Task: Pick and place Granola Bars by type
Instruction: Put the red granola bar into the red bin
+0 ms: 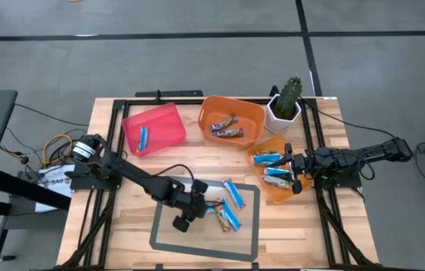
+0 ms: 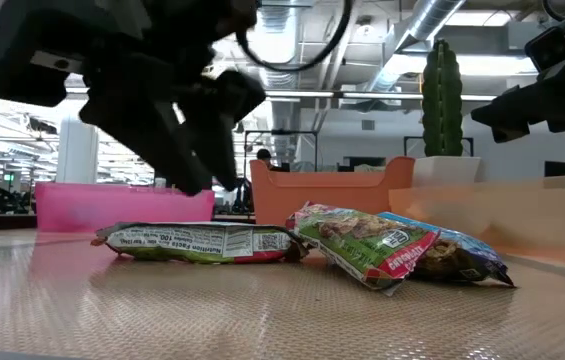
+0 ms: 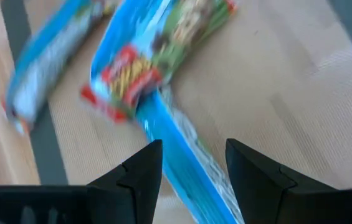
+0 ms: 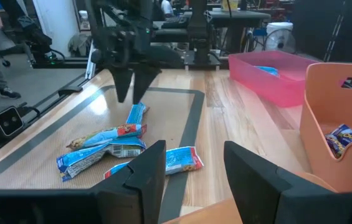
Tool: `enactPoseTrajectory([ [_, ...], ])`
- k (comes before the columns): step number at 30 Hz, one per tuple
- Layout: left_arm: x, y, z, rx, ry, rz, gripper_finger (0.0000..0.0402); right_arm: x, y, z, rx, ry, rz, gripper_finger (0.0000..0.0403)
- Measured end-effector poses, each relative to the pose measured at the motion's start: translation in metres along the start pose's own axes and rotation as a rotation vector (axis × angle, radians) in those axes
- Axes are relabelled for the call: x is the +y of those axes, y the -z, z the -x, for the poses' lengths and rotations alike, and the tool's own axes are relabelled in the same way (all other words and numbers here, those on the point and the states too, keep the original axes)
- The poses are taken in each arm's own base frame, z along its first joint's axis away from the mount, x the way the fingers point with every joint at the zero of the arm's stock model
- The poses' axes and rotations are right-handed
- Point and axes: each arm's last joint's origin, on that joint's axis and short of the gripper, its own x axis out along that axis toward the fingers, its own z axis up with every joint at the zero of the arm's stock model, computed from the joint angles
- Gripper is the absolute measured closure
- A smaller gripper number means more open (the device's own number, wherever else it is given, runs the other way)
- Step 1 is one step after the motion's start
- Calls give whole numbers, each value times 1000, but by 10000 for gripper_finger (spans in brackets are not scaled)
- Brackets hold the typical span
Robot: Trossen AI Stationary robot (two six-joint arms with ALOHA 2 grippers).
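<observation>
Fingers of my left gripper (image 1: 184,223) parted, empty, hovering above the taped rectangle (image 1: 251,218) on the table (image 1: 107,241); a blue-wrapped bar (image 3: 185,162) lies below the gap between them, not touched. Loose granola bars (image 1: 226,211) clustered inside the rectangle, mostly blue, one green-and-red (image 2: 367,245). Red bin (image 1: 156,128) holds one blue bar. Orange bin (image 1: 231,120) holds two brown bars. Second orange bin (image 1: 276,192) holds several blue bars. My right gripper (image 1: 295,170) hangs over that bin, fingers spread, nothing between them. Potted cactus (image 1: 287,96) at the far edge.
</observation>
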Motion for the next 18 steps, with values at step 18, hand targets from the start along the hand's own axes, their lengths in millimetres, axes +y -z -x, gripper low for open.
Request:
enactPoseTrajectory([
  [18, 10, 13, -13, 100, -49, 466, 232, 0, 0, 0, 2, 0, 0, 249],
])
